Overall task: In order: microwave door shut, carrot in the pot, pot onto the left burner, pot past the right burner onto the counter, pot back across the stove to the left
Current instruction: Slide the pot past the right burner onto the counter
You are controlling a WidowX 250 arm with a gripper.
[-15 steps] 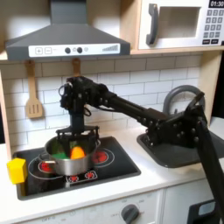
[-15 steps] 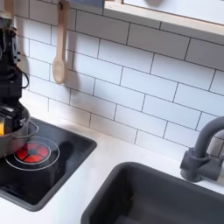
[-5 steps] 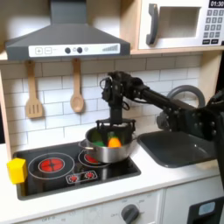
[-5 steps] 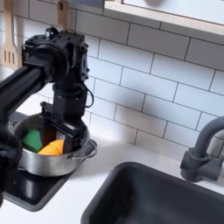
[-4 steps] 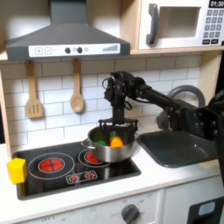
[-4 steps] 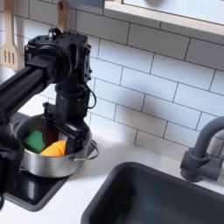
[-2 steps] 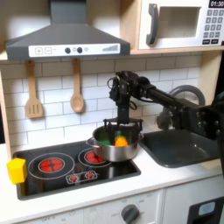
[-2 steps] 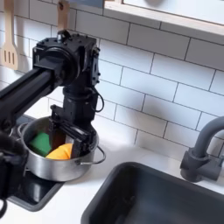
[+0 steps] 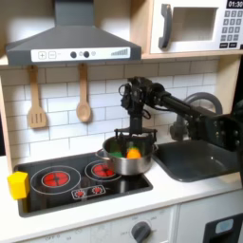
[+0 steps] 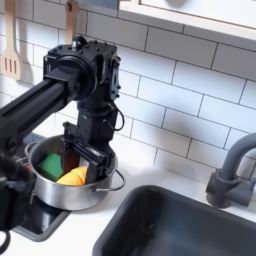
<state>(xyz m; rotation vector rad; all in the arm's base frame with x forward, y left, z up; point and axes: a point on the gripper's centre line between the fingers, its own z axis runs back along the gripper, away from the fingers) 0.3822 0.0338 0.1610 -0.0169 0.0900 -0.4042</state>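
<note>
The microwave door (image 9: 188,27), upper right of the first exterior view, sits shut, and the carrot (image 10: 74,176) lies orange inside the pot (image 10: 66,188), so I judge those steps done. My pincer (image 10: 85,162) reaches down into the pot near its middle; it does not pinch the rim. The pot straddles the right edge of the stove (image 9: 57,195), lower centre, partly off it; clearing onto the counter (image 9: 180,188) and sliding back left remain. The second exterior view shows the pot's contents closely; the first exterior view shows both burners
</note>
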